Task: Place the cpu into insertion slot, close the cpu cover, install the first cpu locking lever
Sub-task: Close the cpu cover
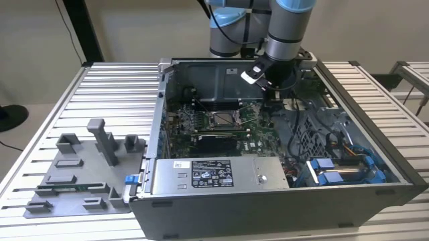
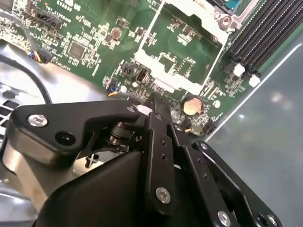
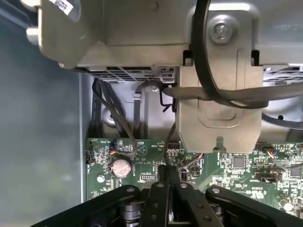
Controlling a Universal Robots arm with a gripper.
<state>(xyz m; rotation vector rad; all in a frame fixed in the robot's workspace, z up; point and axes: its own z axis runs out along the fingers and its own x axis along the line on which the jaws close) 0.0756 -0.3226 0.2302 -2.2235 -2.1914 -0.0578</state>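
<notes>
Slatted table holds one open case, one insertion slot inside.

Soft, even light is cast from above in the exterior view. The ribbed table is rendered bright and pale, while the inside of the open computer case is left in shadow. In the second wrist view, pale glare spots are seen on the grey case wall, the green board is well lit, and the black gripper is shown dark. In the first wrist view, a metal bracket is brightly lit.
</notes>
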